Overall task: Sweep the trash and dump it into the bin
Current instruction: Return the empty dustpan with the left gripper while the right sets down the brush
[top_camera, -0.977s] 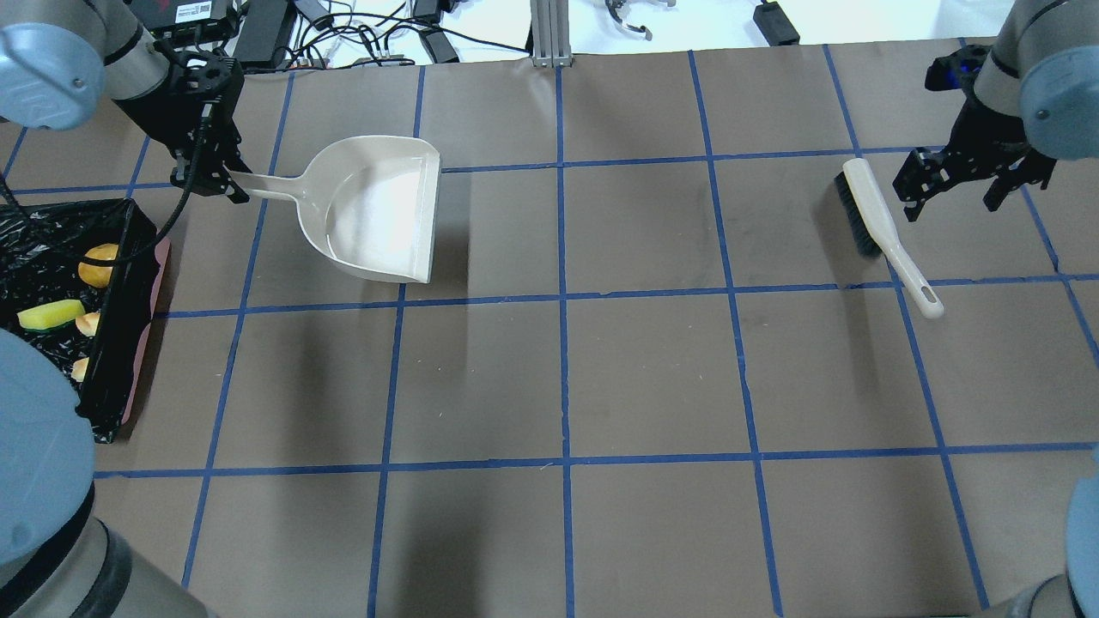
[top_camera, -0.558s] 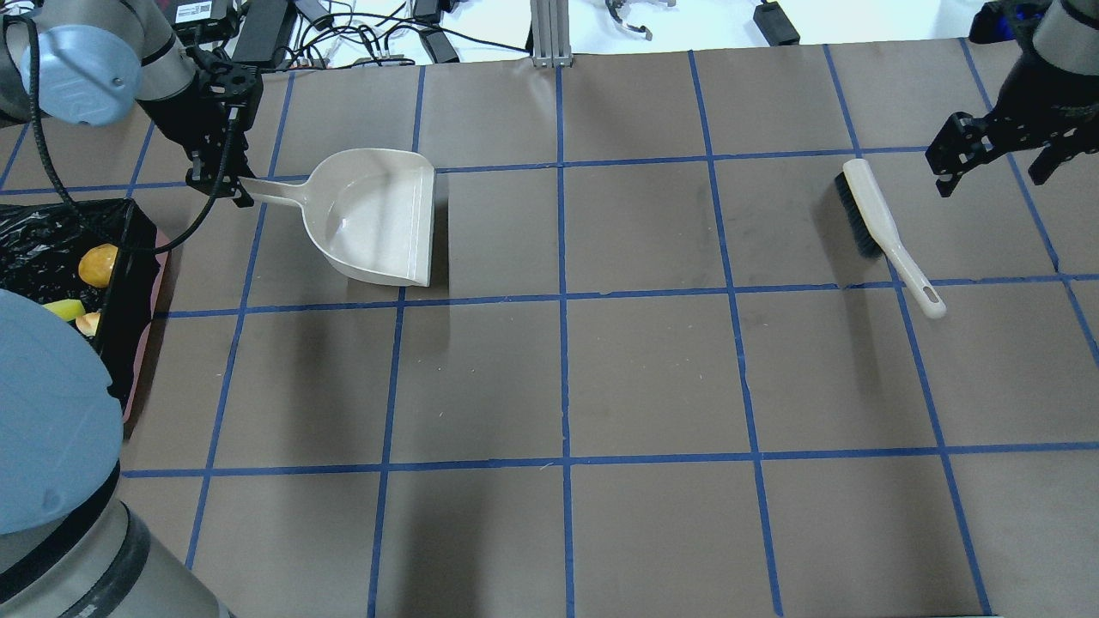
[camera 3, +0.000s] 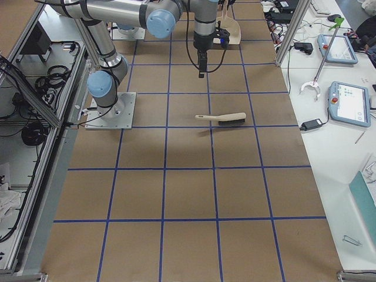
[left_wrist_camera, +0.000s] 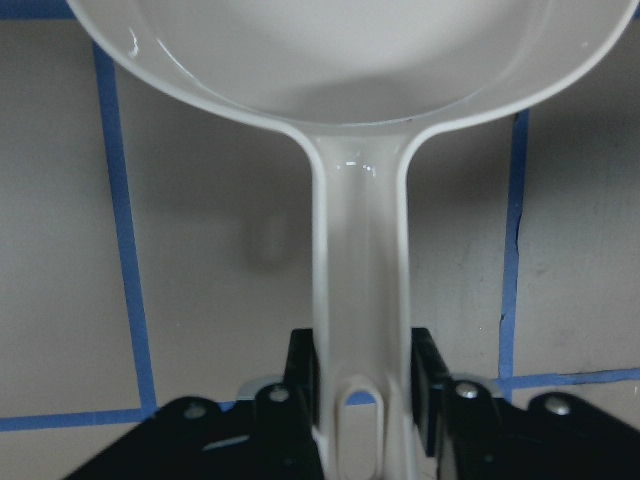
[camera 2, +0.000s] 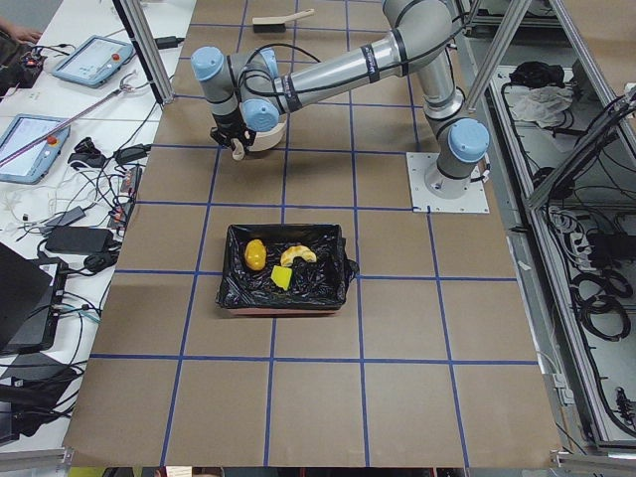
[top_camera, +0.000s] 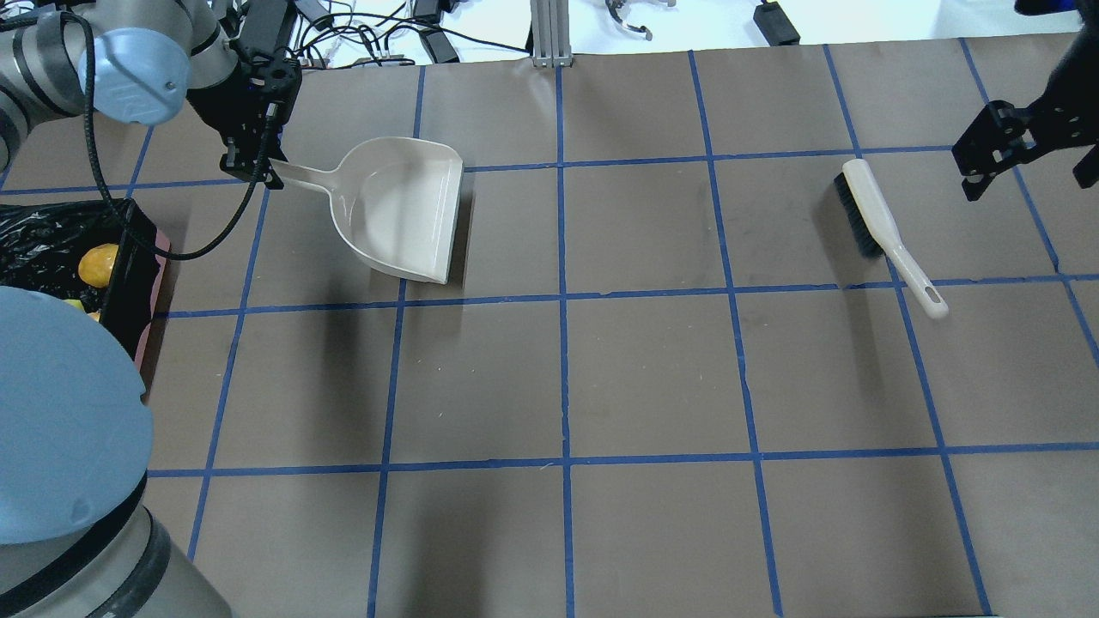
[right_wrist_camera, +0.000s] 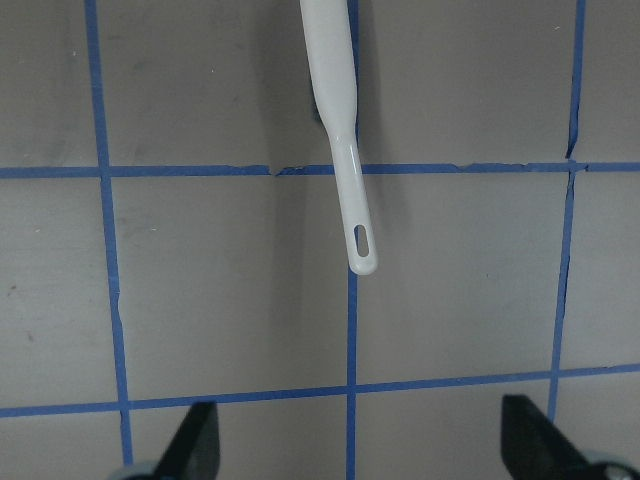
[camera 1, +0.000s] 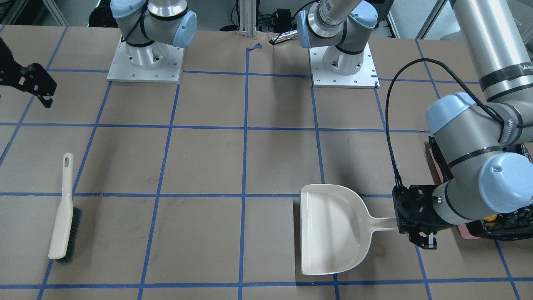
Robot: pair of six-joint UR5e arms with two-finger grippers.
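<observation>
Smooth beige dustpan [top_camera: 403, 210] sits farther toward 3 o'clock than before, its handle pinched in the left gripper [top_camera: 251, 168]; right gripper [top_camera: 1026, 170] hangs spread near the bristled brush [top_camera: 867, 210].

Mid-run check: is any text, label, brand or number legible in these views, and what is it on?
"WA", the rest cut off at the picture's edge: white letters on the black band around the left arm, front-facing view.
Teach pendant screen: too small to read.
Dustpan and brush: no print visible.
</observation>
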